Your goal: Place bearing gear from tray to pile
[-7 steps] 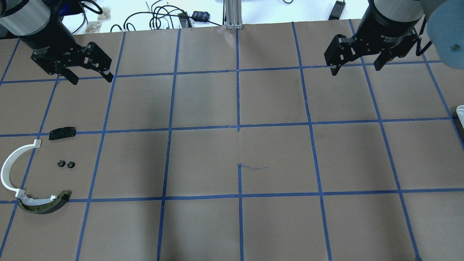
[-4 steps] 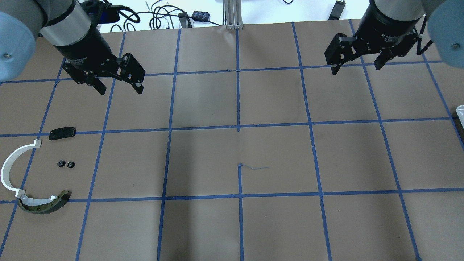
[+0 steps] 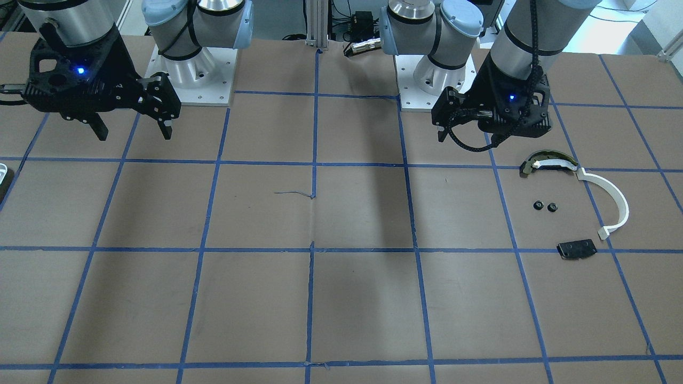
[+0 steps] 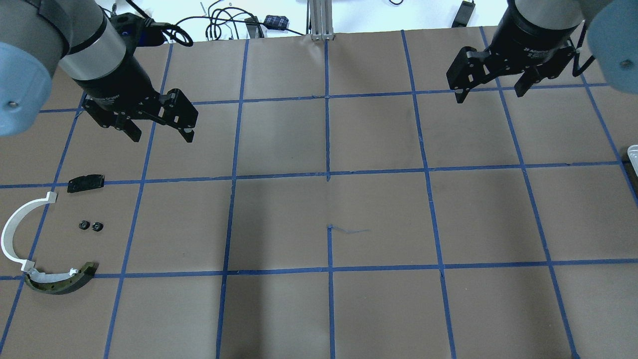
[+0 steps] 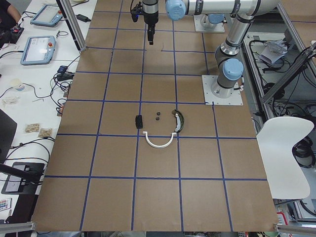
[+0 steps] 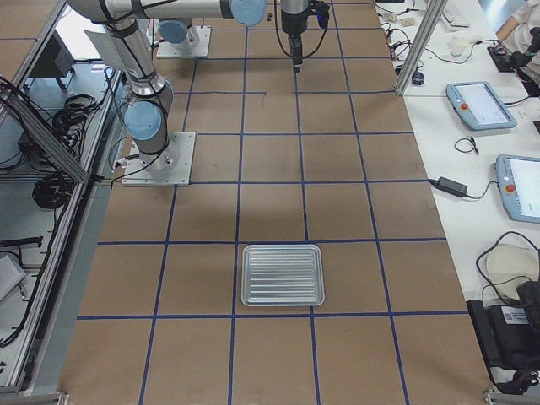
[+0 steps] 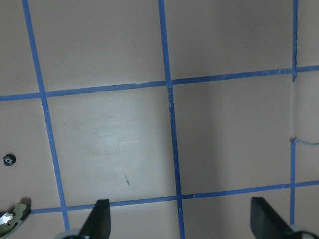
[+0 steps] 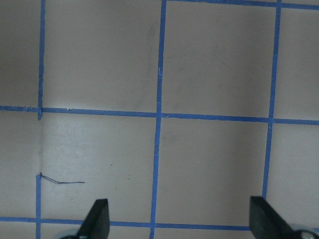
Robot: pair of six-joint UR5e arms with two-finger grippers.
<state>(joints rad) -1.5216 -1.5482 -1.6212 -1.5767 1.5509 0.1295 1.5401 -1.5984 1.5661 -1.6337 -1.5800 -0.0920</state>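
Note:
The pile lies at the table's left in the overhead view: a white arc strip [image 4: 15,232], an olive-and-silver curved piece [image 4: 60,281], a black plate [image 4: 85,183] and two tiny black gears [image 4: 90,226]. It also shows in the front view, with the gears [image 3: 544,206] between the black plate and the olive piece [image 3: 549,161]. My left gripper [image 4: 161,135] is open and empty, above the table beyond the pile. My right gripper [image 4: 488,94] is open and empty at the far right. The tray [image 4: 634,154] is a sliver at the right edge. The right side view shows its ribbed inside [image 6: 283,275] bare.
Brown paper with a blue tape grid covers the table. Cables and small devices [image 4: 224,22] lie past the far edge. One gear [image 7: 8,160] and the olive piece's tip [image 7: 12,219] show at the left wrist view's left edge.
My left arm has swung from the far left corner towards the middle and a little nearer. The right arm and the pile have not moved.

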